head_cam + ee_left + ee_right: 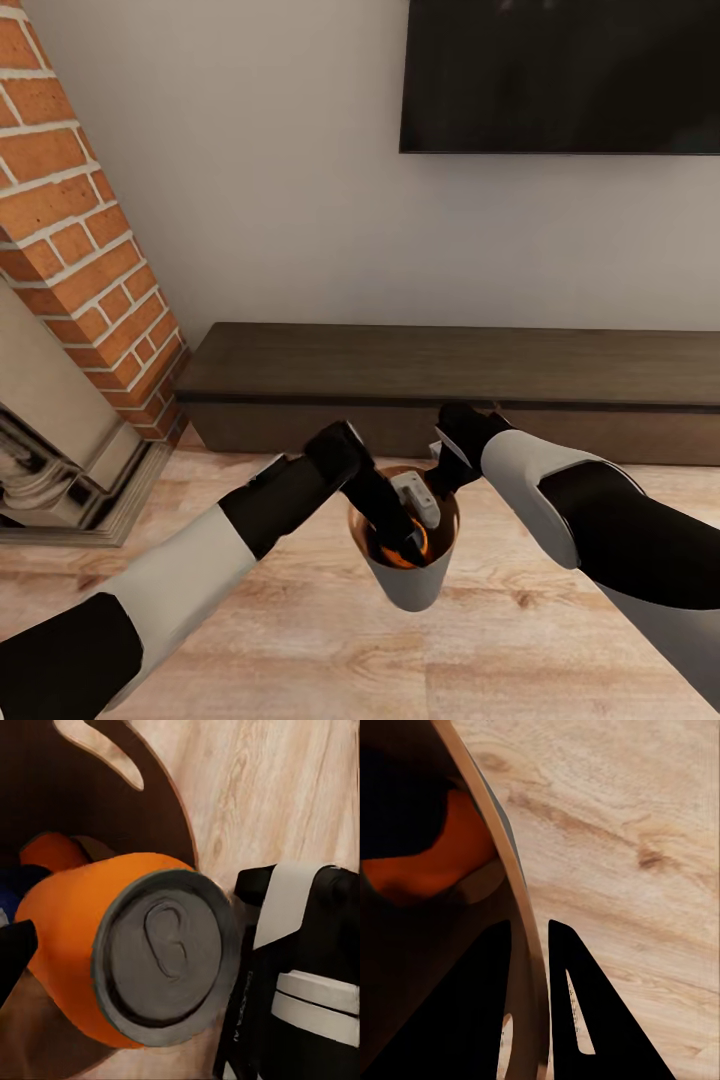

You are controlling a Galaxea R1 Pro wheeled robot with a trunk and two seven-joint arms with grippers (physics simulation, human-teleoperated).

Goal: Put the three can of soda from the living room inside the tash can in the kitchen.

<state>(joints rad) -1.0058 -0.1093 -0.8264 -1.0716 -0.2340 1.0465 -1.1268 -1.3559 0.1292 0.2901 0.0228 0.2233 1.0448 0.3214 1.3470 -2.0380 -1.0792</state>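
I have the left gripper (402, 540) down inside the tash can (412, 588), open around an orange can of soda (112, 945) — the left wrist view has its silver top facing the camera, so the can's long axis runs roughly along the fingers, body pointing deeper into the bin. Beneath it I can see a second orange can (51, 851) and a sliver of the dark blue can (9, 889) already lying in the brown interior. So the held can only has to go downward from the tool; I judge that letting go here would drop it onto the other two.

The right gripper (531, 1020) is clamped on the bin's thin rim, one finger inside the wall and one outside, and it appears to carry the bin just clear of the floor, though I cannot be sure of the gap. That makes the left arm the one at the can, the right the one on the bin.

Below is pale wood floor (300, 650). This is the living room: brick fireplace (70, 270) to my left, long dark low cabinet (450, 365) ahead, black TV (560, 70) on the wall — the kitchen trip is yet to come
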